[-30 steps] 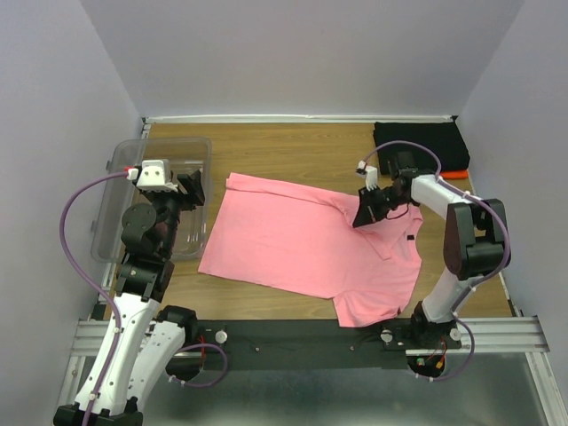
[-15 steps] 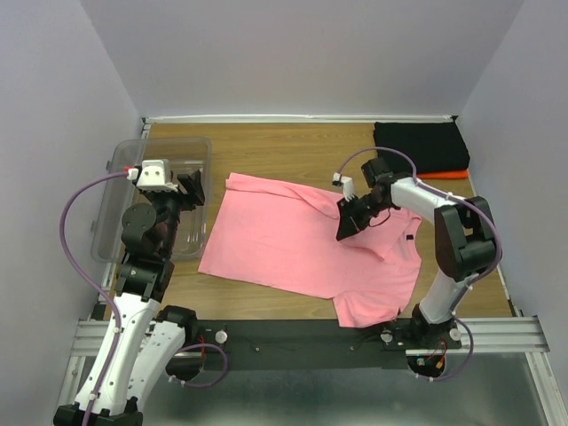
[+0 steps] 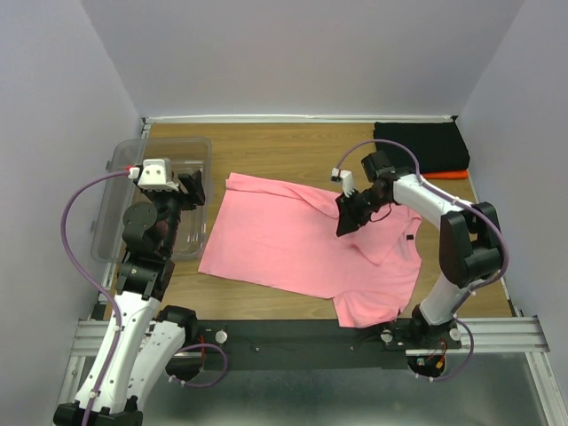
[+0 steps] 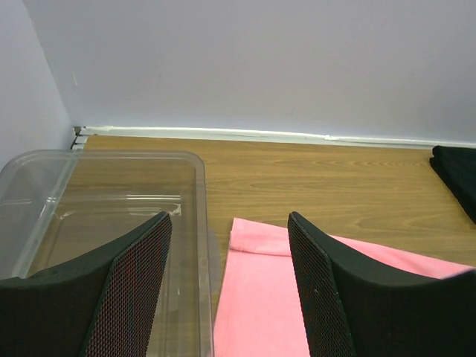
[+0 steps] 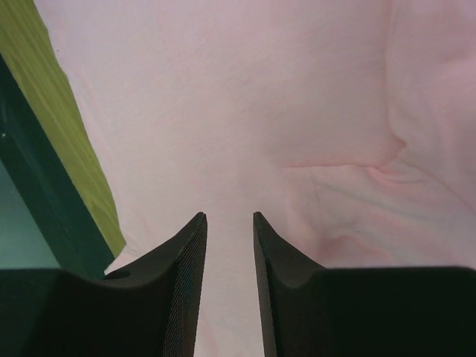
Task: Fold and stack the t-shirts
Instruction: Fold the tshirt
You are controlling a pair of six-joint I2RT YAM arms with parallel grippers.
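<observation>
The pink t-shirt (image 3: 275, 240) lies spread on the wooden table, with a folded crease near its right shoulder; it also shows in the left wrist view (image 4: 260, 297) and fills the right wrist view (image 5: 260, 89). My right gripper (image 3: 344, 226) sits over the shirt's upper right part, its jaws partly open with nothing between them (image 5: 227, 216). My left gripper (image 3: 193, 188) is open and empty above the tub's right wall, left of the shirt (image 4: 229, 216). The black t-shirt (image 3: 417, 146) lies folded at the back right on the orange-red t-shirt (image 3: 454, 174), of which only an edge shows.
A clear plastic tub (image 3: 115, 204) stands at the left, its wall (image 4: 201, 223) right beside the pink shirt's left edge. Walls close in the table at the back and both sides. The black rail (image 3: 311, 333) runs along the near edge.
My right gripper has moved left across the pink shirt's upper right part, and the cloth there has creased inward. The left arm has not moved.
</observation>
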